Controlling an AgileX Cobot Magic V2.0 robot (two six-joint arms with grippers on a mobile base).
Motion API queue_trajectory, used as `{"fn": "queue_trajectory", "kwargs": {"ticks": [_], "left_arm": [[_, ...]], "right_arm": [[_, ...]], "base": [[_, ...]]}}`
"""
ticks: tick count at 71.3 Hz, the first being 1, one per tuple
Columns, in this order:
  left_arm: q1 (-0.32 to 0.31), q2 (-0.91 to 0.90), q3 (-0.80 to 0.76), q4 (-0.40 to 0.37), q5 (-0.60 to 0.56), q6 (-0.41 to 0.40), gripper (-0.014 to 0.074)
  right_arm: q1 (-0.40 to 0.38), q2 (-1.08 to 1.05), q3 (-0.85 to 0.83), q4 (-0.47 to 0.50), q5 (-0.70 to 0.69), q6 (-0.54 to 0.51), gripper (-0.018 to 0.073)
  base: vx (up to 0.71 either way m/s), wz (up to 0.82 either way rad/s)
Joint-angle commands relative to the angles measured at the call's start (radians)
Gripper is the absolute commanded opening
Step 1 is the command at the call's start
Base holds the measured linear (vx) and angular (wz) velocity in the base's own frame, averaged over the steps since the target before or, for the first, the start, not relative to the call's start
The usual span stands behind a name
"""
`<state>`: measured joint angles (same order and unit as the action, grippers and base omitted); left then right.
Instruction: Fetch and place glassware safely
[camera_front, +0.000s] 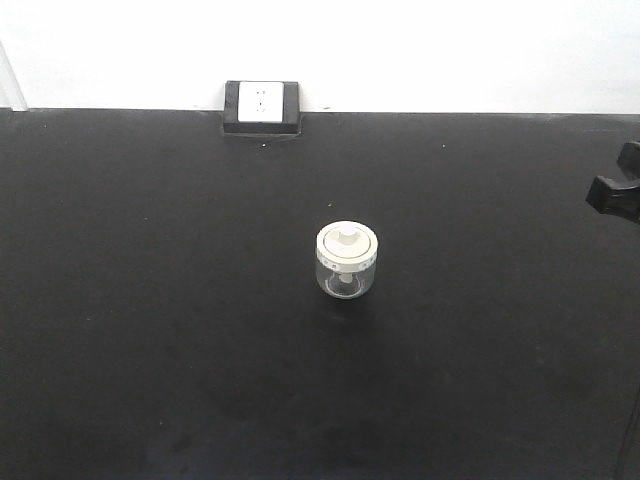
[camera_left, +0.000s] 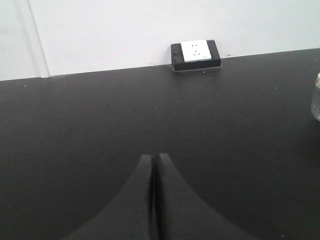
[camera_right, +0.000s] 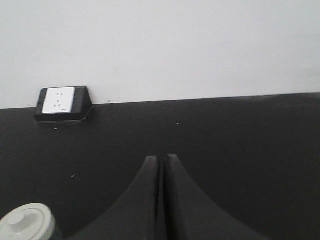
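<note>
Jar (camera_front: 346, 261): upright on surface (camera_front: 150, 300), lid up — untouched.
Right gripper (camera_right: 161, 159): jaws together; jar just left-front — nearer arm.
Left gripper (camera_left: 153, 157): jaws together; jar far right.

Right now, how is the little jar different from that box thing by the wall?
The jar is round with see-through glass sides; the socket box is square-edged, black with a white face. The jar stands alone mid-table; the socket box sits at the back edge against the wall. The jar has a cream lid with a knob; the box's face looks flat. Both rest on the black table.
</note>
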<state>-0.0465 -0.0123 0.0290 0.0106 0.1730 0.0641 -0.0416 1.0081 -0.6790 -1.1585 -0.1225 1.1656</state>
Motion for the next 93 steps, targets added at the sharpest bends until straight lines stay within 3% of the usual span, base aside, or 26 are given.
{"fn": "queue_trajectory", "kwargs": {"ticks": [1,12,19,25,31,59,93], "left_arm": [[0.003,-0.012,0.027,-0.011,-0.071,-0.003,0.0003],[0.003,-0.012,0.027,-0.011,-0.071,-0.003,0.0003],[0.003,-0.012,0.027,-0.011,-0.071,-0.003,0.0003],[0.003,-0.012,0.027,-0.011,-0.071,-0.003,0.0003],[0.003,-0.012,0.027,-0.011,-0.071,-0.003,0.0003],[0.003,-0.012,0.027,-0.011,-0.071,-0.003,0.0003],[0.003,-0.012,0.027,-0.011,-0.071,-0.003,0.0003]], "right_arm": [[-0.001,-0.015,-0.030,0.245,-0.004,-0.280,0.0000],[-0.001,-0.044,-0.030,0.667,0.072,-0.704,0.0000],[-0.001,-0.094,-0.030,0.868,0.144,-0.952,0.0000],[-0.001,-0.134,-0.022,0.979,0.197,-1.124,0.0000],[-0.001,-0.180,0.022,1.022,0.188,-1.206,0.0000],[-0.004,-0.548,0.399,1.027,0.154,-1.147,0.0000],[-0.004,-0.943,0.723,1.024,0.154,-1.148,0.0000]], "base": [[0.00,0.00],[0.00,0.00],[0.00,0.00],[0.00,0.00],[0.00,0.00],[0.00,0.00],[0.00,0.00]]}}
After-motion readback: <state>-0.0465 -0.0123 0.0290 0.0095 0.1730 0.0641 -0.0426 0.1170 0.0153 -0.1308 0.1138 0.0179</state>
